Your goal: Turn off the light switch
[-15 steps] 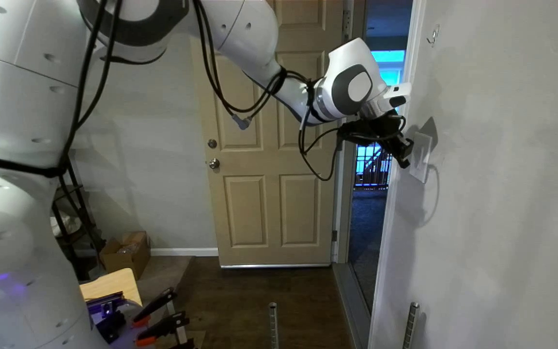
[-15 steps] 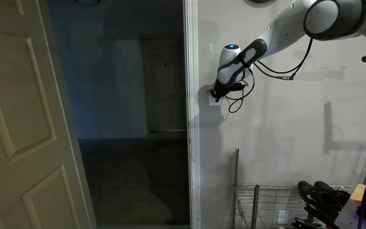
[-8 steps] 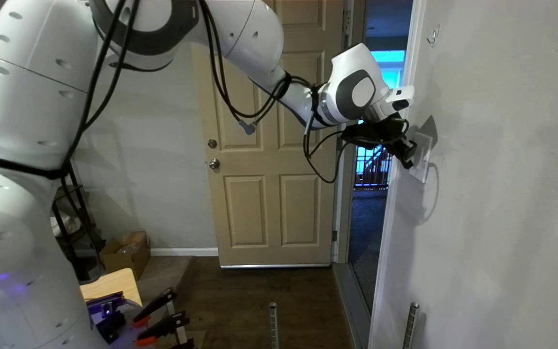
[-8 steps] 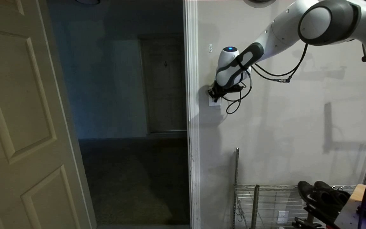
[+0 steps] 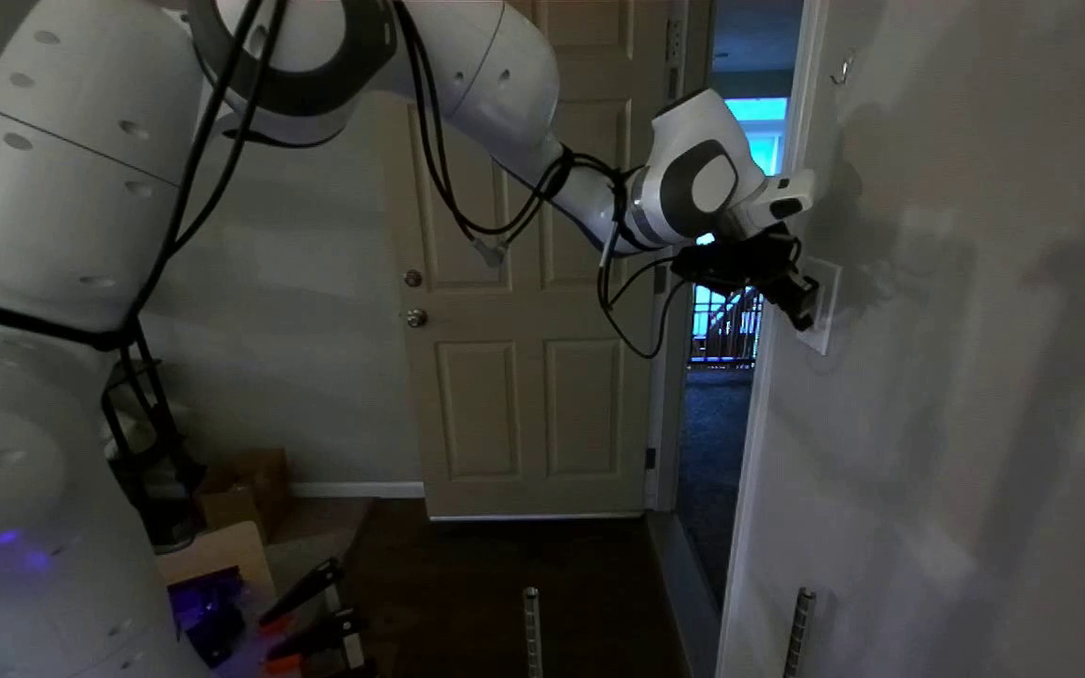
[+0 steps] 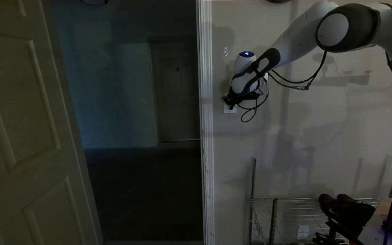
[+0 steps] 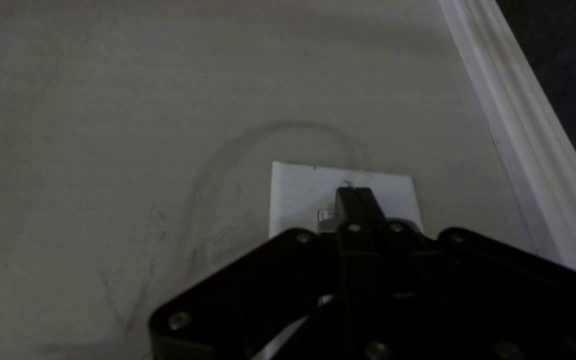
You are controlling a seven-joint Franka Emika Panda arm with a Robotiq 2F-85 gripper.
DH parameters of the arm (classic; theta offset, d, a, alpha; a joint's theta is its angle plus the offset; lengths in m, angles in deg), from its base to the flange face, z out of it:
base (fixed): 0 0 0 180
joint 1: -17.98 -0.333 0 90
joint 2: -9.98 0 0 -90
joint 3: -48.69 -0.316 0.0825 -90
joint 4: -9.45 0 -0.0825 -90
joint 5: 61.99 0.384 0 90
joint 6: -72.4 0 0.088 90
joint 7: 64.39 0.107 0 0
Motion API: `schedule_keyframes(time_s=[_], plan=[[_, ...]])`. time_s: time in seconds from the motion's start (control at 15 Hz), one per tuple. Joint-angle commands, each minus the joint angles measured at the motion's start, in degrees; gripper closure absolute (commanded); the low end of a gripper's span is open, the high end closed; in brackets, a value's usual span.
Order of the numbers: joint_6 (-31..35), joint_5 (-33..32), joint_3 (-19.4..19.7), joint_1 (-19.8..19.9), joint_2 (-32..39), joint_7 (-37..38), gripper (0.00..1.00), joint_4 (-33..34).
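The white light switch plate [image 7: 298,187] is on the wall, partly covered by my gripper in the wrist view. It also shows in both exterior views [image 5: 827,290] [image 6: 234,110]. A small part of the light switch [image 7: 326,215] shows just left of my fingers; the rest of it is hidden. My black gripper [image 7: 355,190] is shut, its two fingertips together with nothing between them. It points down and toward the wall in front of the plate in both exterior views [image 5: 803,318] [image 6: 231,107]. I cannot tell whether the fingertips touch the switch or plate.
White door trim [image 7: 518,100] runs close beside the plate. A tan door [image 5: 528,405] stands by the doorway. A hook [image 6: 225,51] is on the wall above the plate. A wire rack [image 6: 274,217] with black shoes [image 6: 345,207] stands low by the wall.
The room has become much darker since half a second ago, and the shadows on the wall have shifted. The arm has moved slightly down and toward the plate. The gripper stays at the plate.
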Motion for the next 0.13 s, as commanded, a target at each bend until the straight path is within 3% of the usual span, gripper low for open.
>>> schedule_keyframes(time_s=[0.0,0.07], plan=[[3.84,1.02,1.81,-0.74,2.04,2.59,0.98,1.57],[3.77,0.91,2.04,-0.96,2.04,3.28,0.98,1.49]])
